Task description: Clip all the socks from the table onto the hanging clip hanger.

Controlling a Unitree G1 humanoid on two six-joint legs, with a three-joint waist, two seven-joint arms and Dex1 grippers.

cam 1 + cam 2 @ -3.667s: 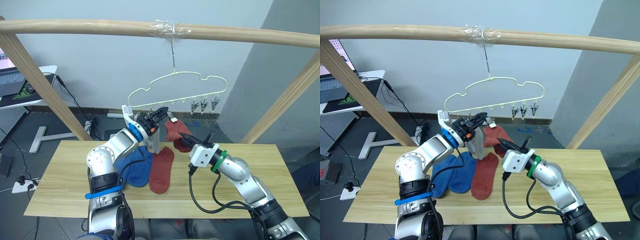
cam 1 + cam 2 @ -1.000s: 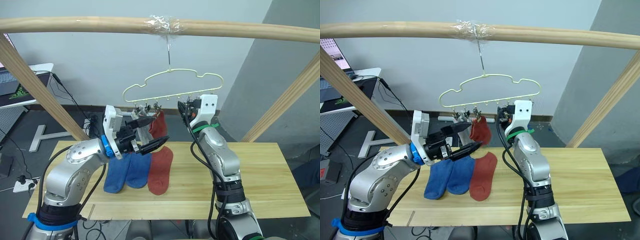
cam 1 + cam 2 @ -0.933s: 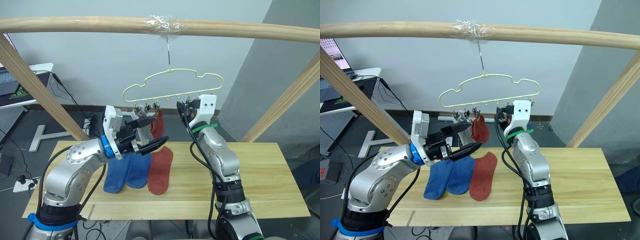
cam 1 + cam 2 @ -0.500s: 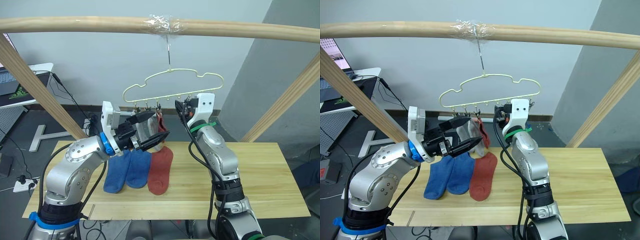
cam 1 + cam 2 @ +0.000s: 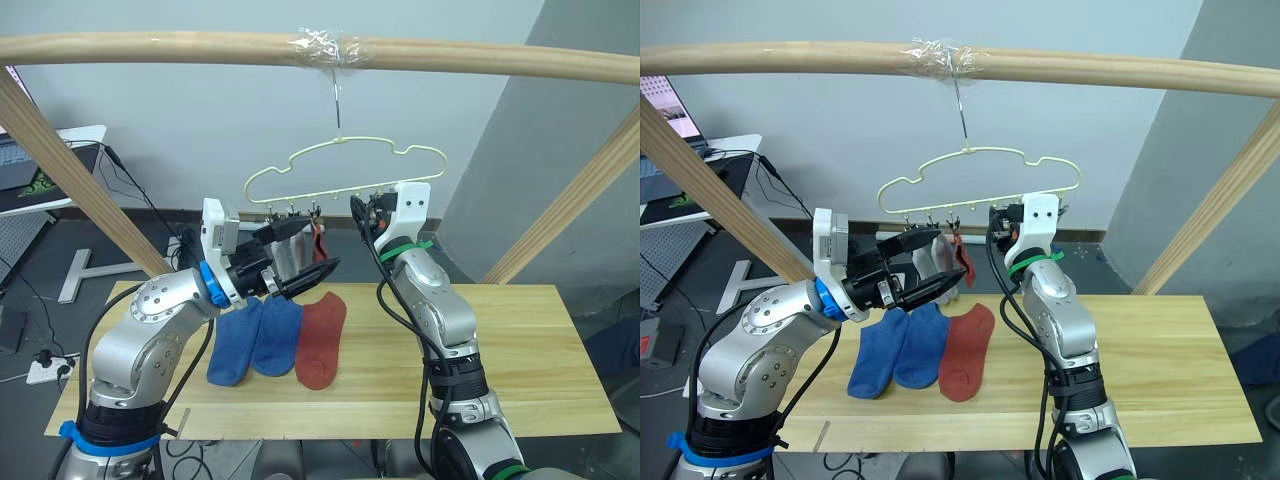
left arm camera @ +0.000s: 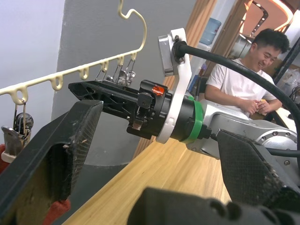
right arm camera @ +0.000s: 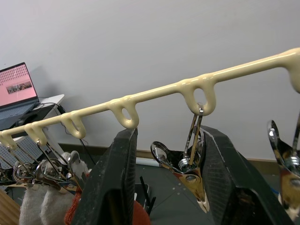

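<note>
A thick wooden bar carries the clip hanger. 2 grey socks and 1 red sock hang clipped beside the left gripper, its fingers spread apart. Below it, 2 blue socks and 1 red sock lie on the table. The right gripper, raised to the hanger, straddles a metal clip, fingers apart.

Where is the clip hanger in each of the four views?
Left eye: clip hanger at upper centre, under the wooden bar.
Right eye: clip hanger also upper centre.
Left wrist: its looped rail, beside the right gripper.
Right wrist: looped rail beyond the jaws.
Shared landmark: the right gripper.
</note>
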